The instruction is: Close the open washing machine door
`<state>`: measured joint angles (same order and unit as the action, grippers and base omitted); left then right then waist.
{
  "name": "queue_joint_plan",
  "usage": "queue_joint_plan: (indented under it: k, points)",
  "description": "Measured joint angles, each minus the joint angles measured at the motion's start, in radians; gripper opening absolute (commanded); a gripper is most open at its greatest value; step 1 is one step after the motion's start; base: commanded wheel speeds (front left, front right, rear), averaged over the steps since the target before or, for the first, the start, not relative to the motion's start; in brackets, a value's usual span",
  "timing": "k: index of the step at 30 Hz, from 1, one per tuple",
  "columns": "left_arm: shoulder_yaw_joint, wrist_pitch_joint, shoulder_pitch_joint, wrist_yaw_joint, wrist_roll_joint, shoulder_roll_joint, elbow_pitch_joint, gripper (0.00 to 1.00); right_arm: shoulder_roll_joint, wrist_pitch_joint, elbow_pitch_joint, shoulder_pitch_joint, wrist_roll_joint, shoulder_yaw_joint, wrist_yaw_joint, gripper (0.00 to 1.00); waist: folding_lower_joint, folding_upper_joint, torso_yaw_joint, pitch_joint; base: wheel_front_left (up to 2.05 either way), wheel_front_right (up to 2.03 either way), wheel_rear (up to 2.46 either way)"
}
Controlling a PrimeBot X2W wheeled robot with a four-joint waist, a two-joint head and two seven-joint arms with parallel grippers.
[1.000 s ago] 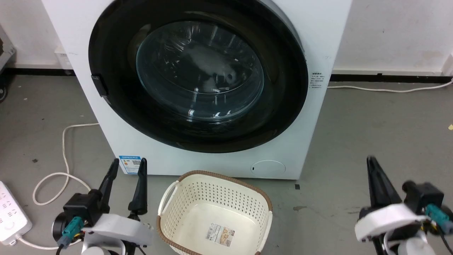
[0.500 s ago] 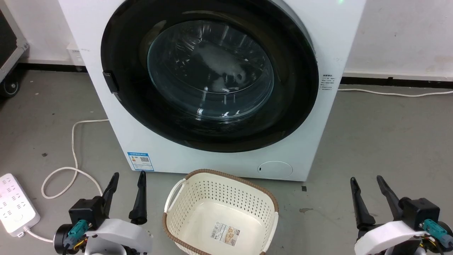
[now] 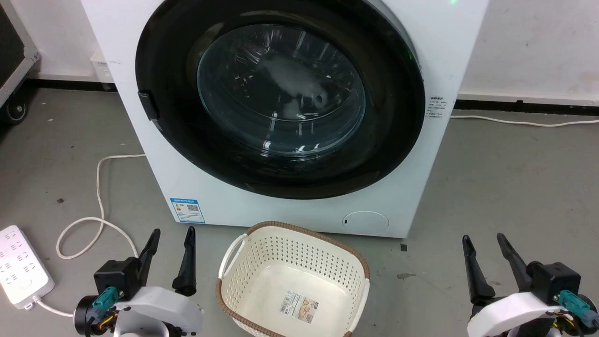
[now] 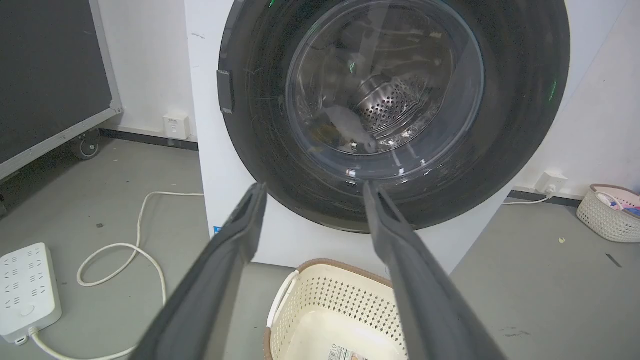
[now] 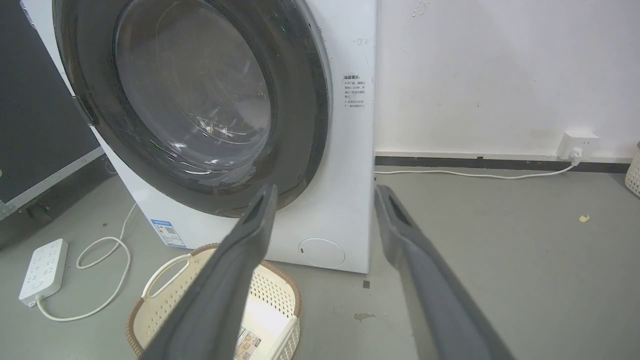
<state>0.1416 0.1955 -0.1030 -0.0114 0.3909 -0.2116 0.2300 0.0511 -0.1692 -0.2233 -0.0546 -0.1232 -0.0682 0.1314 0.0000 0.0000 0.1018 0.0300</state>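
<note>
Facing the basket (image 3: pixel 299 250): black-rimmed, glass-domed washing machine door (image 3: pixel 281 93), flat against the washing machine (image 3: pixel 299 213); I see left pincer (image 3: pixel 172 230), right pincer (image 3: pixel 482 237) spread, empty.

The top edge of my head view cuts off the washing machine (image 3: pixel 449 70) and the upper rim of the washing machine door (image 3: pixel 281 93). The basket (image 3: pixel 290 250) runs off the bottom edge. I cannot read the side label's (image 3: pixel 436 108) tiny print.

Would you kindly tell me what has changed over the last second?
The right gripper dropped lower and settled, open and empty; the head camera shifted slightly too. The washing machine door stayed shut, and the left gripper also dropped lower and the laundry basket kept its place.
</note>
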Motion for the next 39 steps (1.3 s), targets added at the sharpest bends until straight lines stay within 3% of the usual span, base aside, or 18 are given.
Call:
queue_joint_plan:
  k: [8, 9, 39]
  points:
    - [0.005, 0.000, -0.002, 0.006, 0.009, -0.006, 0.004, 1.00, 0.000, -0.004, -0.007, -0.002, -0.003, 0.007, 0.000, 1.00, 0.0000, 0.0000, 0.003, -0.006, 0.00, 0.00, 0.00]
    - [0.006, 0.000, -0.002, 0.006, 0.010, -0.006, 0.004, 0.00, 0.000, -0.004, -0.008, -0.002, -0.003, 0.007, 0.000, 0.00, 0.0000, 0.0000, 0.003, -0.007, 0.00, 0.00, 0.00]
    - [-0.024, -0.040, 0.008, 0.006, -0.069, 0.028, -0.042, 0.00, 0.000, 0.034, 0.035, -0.001, 0.019, 0.018, 0.000, 0.00, 0.0001, 0.0000, -0.020, -0.012, 0.00, 0.00, 0.00]
